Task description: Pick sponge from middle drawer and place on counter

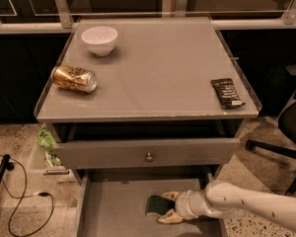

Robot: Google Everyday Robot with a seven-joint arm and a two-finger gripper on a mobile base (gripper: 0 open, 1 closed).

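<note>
The middle drawer [113, 209] is pulled out at the bottom of the view, showing its pale grey floor. The sponge [155, 205], dark green face up, lies on the drawer floor near the middle. My gripper [167, 206] reaches in from the right on a white arm. Its two tan fingertips [170, 195] sit at the far and near sides of the sponge, still closing on it. The sponge still rests on the drawer floor. The counter [158, 68] is the grey tabletop above.
On the counter stand a white bowl [99, 39] at the back left, a gold can [74, 78] lying on its side at the left, and a black snack wrapper [227, 92] at the right edge. The upper drawer with a round knob [149, 157] overhangs the middle drawer. An office chair [286, 132] stands at the right.
</note>
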